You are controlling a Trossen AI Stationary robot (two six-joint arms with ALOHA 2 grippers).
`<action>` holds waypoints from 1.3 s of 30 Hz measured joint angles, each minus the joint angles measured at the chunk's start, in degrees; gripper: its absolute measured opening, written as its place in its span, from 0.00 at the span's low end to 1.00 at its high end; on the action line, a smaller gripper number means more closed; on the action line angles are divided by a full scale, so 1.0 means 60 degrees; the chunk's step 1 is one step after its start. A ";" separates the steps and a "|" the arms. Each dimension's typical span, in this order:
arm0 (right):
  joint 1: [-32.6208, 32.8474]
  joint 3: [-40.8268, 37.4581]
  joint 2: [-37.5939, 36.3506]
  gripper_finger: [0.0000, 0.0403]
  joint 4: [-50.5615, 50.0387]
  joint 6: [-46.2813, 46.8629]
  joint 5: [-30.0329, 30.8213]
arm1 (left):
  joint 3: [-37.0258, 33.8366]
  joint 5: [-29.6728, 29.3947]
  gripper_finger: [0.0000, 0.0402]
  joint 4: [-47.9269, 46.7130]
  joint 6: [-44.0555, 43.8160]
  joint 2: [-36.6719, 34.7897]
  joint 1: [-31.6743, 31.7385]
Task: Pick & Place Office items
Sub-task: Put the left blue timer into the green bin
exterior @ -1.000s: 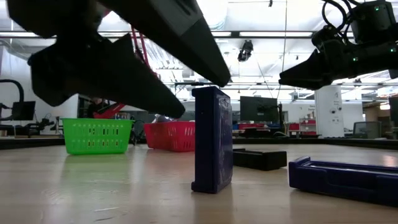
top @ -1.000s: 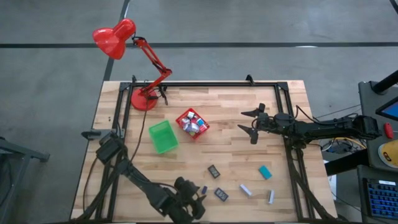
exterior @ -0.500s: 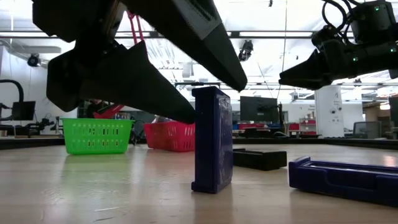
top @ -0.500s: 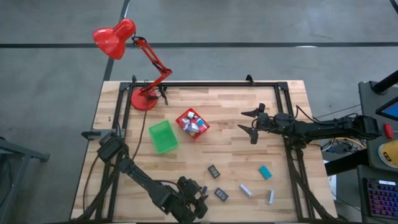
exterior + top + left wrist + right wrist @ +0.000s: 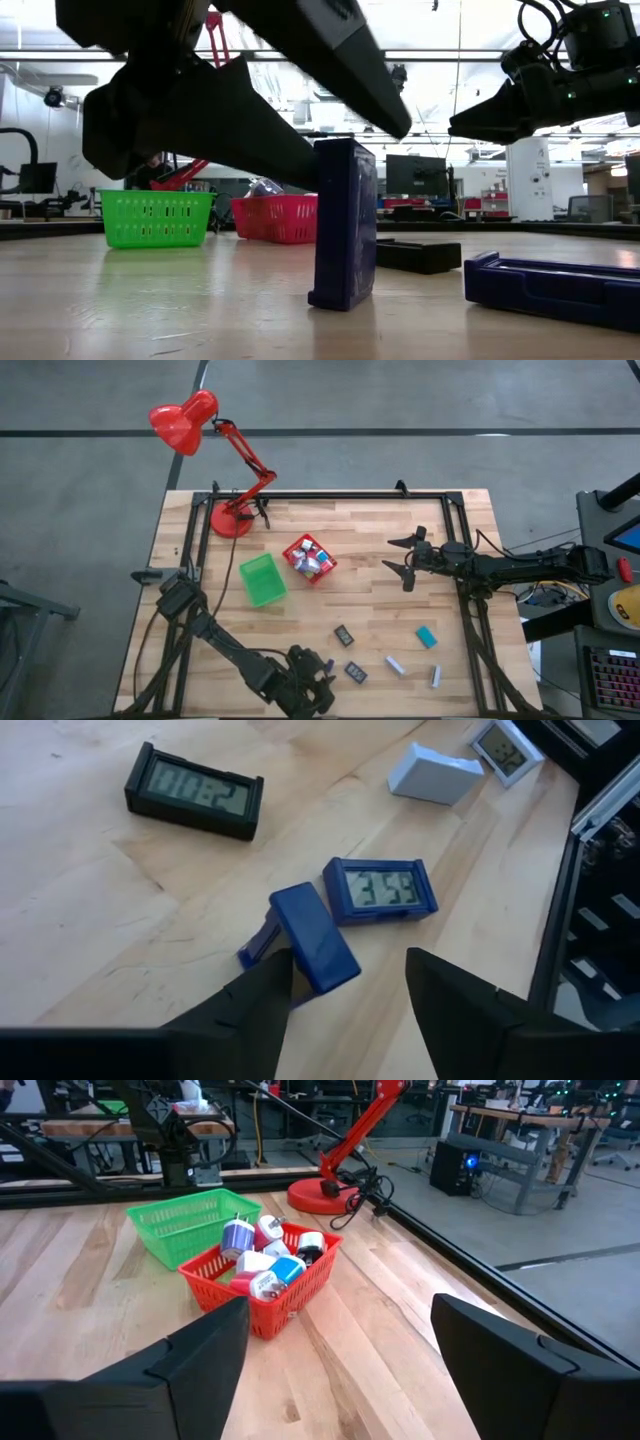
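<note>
My left gripper (image 5: 318,682) is open at the table's near edge, its fingers on either side of a small blue clock-like block (image 5: 312,938) that stands upright on a narrow edge (image 5: 343,225). A second blue clock (image 5: 380,890) lies flat just beyond it. A black clock (image 5: 195,792), a white block (image 5: 435,775) and a white clock (image 5: 508,750) lie farther off, and a teal block (image 5: 427,637) sits to the right. My right gripper (image 5: 400,557) hangs open above the table, right of the red bin (image 5: 309,558). My left gripper comes in slanting down from the near side, and one finger (image 5: 270,988) lies against the standing blue block's broad face (image 5: 318,190). The other finger (image 5: 440,990) stands clear of it. The block rests on the table on its narrow edge, about upright.
The red bin (image 5: 262,1280) holds several small items. The green bin (image 5: 262,580) stands beside it to the left. A red desk lamp (image 5: 230,518) stands at the far left corner. A black frame rail (image 5: 600,870) runs along the table's edge.
My left gripper has moved toward the table's right, closing in on the standing blue block until one finger reaches its face. The fingers stay open. My right arm has kept still.
</note>
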 joint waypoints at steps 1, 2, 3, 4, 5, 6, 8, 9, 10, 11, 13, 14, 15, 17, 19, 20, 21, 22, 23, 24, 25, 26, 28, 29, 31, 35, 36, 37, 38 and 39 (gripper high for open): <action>0.0000 0.0000 0.0000 0.75 0.0004 0.0003 0.0003 | -0.0021 0.0003 0.49 -0.0002 -0.0002 0.0000 0.0004; 0.0000 0.0000 0.0000 0.75 0.0001 0.0000 0.0003 | -0.0050 0.0000 0.47 0.0002 -0.0005 0.0000 0.0011; 0.0000 0.0000 0.0000 0.75 0.0000 0.0001 0.0002 | -0.0076 0.0004 0.46 0.0002 -0.0057 0.0000 0.0014; 0.0000 0.0000 0.0000 0.74 0.0004 0.0001 0.0000 | -0.0096 0.0004 0.44 0.0003 -0.0132 0.0000 0.0020; 0.0000 0.0000 -0.0004 0.74 0.0000 0.0001 0.0000 | -0.0107 0.0004 0.42 -0.0005 -0.0181 0.0000 0.0024; 0.0000 0.0000 0.0000 0.74 0.0004 0.0001 0.0002 | -0.0113 0.0004 0.41 -0.0002 -0.0186 0.0000 0.0029; 0.0000 0.0000 0.0000 0.74 0.0004 0.0001 0.0002 | -0.0113 0.0003 0.38 0.0002 -0.0219 0.0000 0.0029; 0.0000 0.0000 0.0000 0.74 0.0000 0.0000 0.0000 | -0.0113 0.0000 0.36 0.0002 -0.0218 0.0000 0.0029; 0.0000 0.0000 0.0000 0.74 0.0000 0.0000 0.0000 | -0.0113 0.0004 0.35 0.0002 -0.0220 0.0000 0.0029; 0.0000 -0.0001 0.0000 0.75 0.0000 0.0000 0.0002 | -0.0113 0.0004 0.33 0.0002 -0.0220 0.0000 0.0029; 0.0000 -0.0004 -0.0002 0.75 0.0004 0.0003 0.0000 | -0.0113 0.0000 0.31 0.0002 -0.0219 0.0000 0.0029; 0.0000 -0.0004 0.0000 0.76 0.0002 0.0003 0.0000 | -0.0113 0.0001 0.29 0.0002 -0.0217 0.0000 0.0029; 0.0000 -0.0004 0.0000 0.76 0.0004 0.0001 0.0001 | -0.0113 -0.0002 0.28 0.0004 -0.0217 0.0000 0.0029; 0.0000 -0.0004 0.0000 0.77 0.0004 0.0000 0.0002 | -0.0113 -0.0004 0.25 0.0009 -0.0220 0.0000 0.0029; 0.0000 -0.0004 0.0000 0.77 0.0000 0.0000 0.0003 | -0.0113 -0.0004 0.22 0.0024 -0.0217 -0.0004 0.0029; 0.0000 -0.0004 0.0000 0.77 0.0004 0.0000 0.0003 | -0.0113 -0.0004 0.21 0.0024 -0.0217 -0.0004 0.0029; 0.0000 -0.0004 0.0000 0.77 0.0001 0.0000 0.0003 | -0.0113 -0.0004 0.20 0.0024 -0.0217 -0.0004 0.0029; 0.0000 -0.0004 0.0000 0.77 0.0002 0.0002 0.0000 | -0.0113 -0.0004 0.20 0.0024 -0.0217 -0.0007 0.0029; 0.0000 -0.0004 0.0000 0.77 0.0004 0.0003 0.0003 | -0.0113 -0.0006 0.19 0.0024 -0.0217 -0.0007 0.0029; 0.0000 -0.0004 0.0000 0.76 0.0001 0.0002 0.0000 | -0.0113 -0.0006 0.19 0.0024 -0.0217 -0.0007 0.0029; 0.0000 -0.0004 -0.0001 0.76 0.0000 0.0001 0.0001 | -0.0113 -0.0007 0.19 0.0024 -0.0217 -0.0007 0.0029; 0.0000 -0.0004 0.0000 0.76 0.0004 0.0002 0.0000 | -0.0113 -0.0006 0.19 0.0024 -0.0217 -0.0007 0.0029; 0.0000 -0.0004 0.0000 0.75 0.0004 0.0003 0.0003 | -0.0113 -0.0007 0.19 0.0024 -0.0217 -0.0011 0.0029; 0.0000 -0.0004 0.0000 0.75 0.0004 0.0000 0.0000 | -0.0113 -0.0007 0.19 0.0023 -0.0217 -0.0011 0.0029; 0.0000 -0.0004 0.0000 0.74 0.0004 0.0001 0.0003 | -0.0113 -0.0007 0.19 0.0020 -0.0217 -0.0011 0.0029; 0.0000 -0.0004 0.0000 0.74 0.0004 0.0000 0.0003 | -0.0113 -0.0044 0.18 -0.0005 -0.0217 -0.0022 0.0029; 0.0000 -0.0004 0.0000 0.74 0.0004 0.0000 0.0000 | -0.0113 -0.0071 0.18 -0.0005 -0.0217 -0.0034 0.0029; 0.0000 -0.0004 0.0000 0.75 0.0002 0.0001 0.0003 | -0.0113 -0.0083 0.18 -0.0027 -0.0217 -0.0054 0.0029; 0.0000 -0.0004 0.0000 0.75 0.0000 0.0003 0.0000 | -0.0113 -0.0103 0.18 -0.0042 -0.0217 -0.0077 0.0029; 0.0000 -0.0004 0.0000 0.75 0.0004 0.0000 0.0003 | -0.0113 -0.0120 0.18 -0.0044 -0.0217 -0.0113 0.0029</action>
